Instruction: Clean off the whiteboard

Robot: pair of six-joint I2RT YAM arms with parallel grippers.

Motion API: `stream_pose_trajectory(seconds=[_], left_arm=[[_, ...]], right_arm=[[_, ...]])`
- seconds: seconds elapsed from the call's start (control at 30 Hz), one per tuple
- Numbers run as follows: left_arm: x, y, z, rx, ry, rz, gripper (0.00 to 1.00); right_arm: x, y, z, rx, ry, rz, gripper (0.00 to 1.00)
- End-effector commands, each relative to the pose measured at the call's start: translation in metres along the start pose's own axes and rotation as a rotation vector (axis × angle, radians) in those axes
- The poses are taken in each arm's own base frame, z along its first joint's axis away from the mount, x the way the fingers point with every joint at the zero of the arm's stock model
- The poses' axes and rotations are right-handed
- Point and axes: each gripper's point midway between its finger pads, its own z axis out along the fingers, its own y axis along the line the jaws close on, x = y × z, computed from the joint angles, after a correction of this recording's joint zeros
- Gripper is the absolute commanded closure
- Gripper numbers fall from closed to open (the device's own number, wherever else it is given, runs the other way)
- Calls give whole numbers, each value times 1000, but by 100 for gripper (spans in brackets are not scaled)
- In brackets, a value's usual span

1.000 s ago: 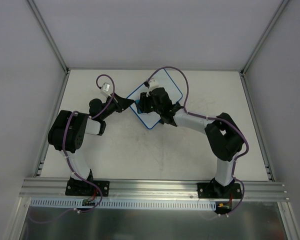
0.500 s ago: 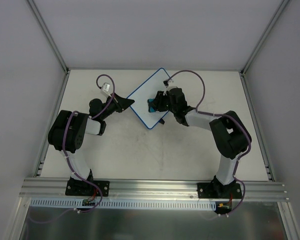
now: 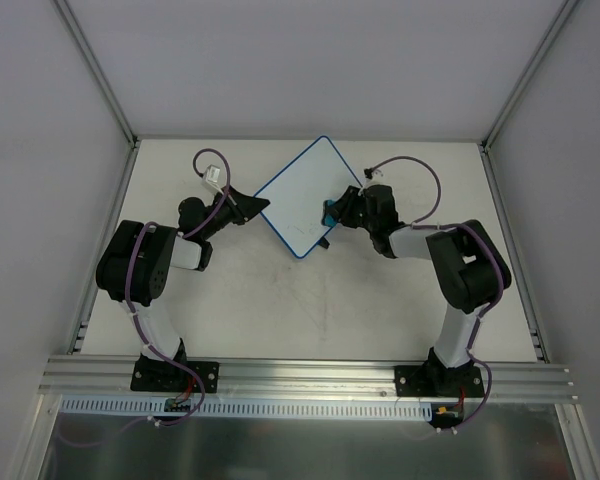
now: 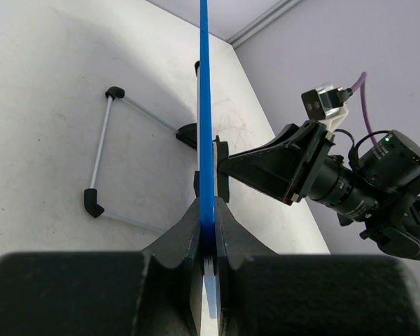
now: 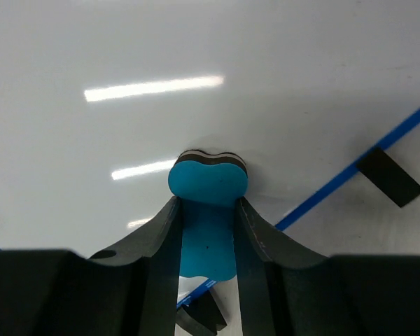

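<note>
The whiteboard [image 3: 302, 192] lies as a diamond at the back middle of the table, white with a thin blue rim. My left gripper [image 3: 264, 208] is shut on its left corner; in the left wrist view the rim [image 4: 204, 105] runs edge-on out of the closed fingers [image 4: 185, 234]. My right gripper [image 3: 332, 212] is shut on the blue bone-shaped eraser [image 5: 208, 183] and presses it on the board's surface [image 5: 196, 70] near the right edge. The blue rim [image 5: 364, 164] and a black tab [image 5: 388, 176] show beside it. No pen lines show.
A thin wire frame with black end caps [image 4: 101, 150] sits on the table under the board. The right arm's wrist camera [image 4: 336, 182] is close on the far side of the board. Aluminium posts and grey walls enclose the table [image 3: 310, 310].
My right gripper has slid the eraser rightward across the board, from its left-middle to its right edge. The left gripper and the board have stayed put.
</note>
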Motion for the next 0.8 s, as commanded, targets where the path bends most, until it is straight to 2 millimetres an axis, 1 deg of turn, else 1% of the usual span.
stream_pose_trajectory(seconds=[0.0, 0.07, 0.13, 0.17, 0.27, 0.4, 0.53, 0.57, 0.63, 0.67, 0.73, 0.77], left_arm=[[-1, -22, 3, 118, -8, 130, 100], [-1, -23, 3, 119, -10, 131, 100], [-1, -22, 3, 119, -8, 129, 100], [0, -22, 3, 119, -7, 128, 100], [-1, -22, 3, 120, -8, 129, 100], [-1, -22, 3, 120, -8, 129, 100], [-1, -22, 4, 120, -8, 128, 100], [-1, -22, 4, 120, -7, 128, 100], [-1, -22, 4, 119, -7, 127, 100], [-1, -21, 3, 118, -9, 128, 100], [-1, -22, 4, 119, -8, 128, 100], [-1, -22, 4, 119, -8, 128, 100]], right_arm=[[17, -48, -3, 141, 9, 72, 100], [16, -56, -5, 148, 5, 101, 100], [16, -57, -5, 137, 9, 119, 100], [16, -62, -5, 141, 13, 134, 100], [14, -61, -3, 121, 8, 147, 100], [10, -53, 1, 92, 12, 136, 100], [7, -41, 4, 61, 21, 110, 100], [8, -34, 5, 50, 26, 84, 100], [10, -27, 6, 46, 31, 56, 100], [13, -17, 7, 32, 38, 24, 100], [17, -8, 6, 31, 46, -12, 100], [23, 5, 7, 13, 56, -41, 100]])
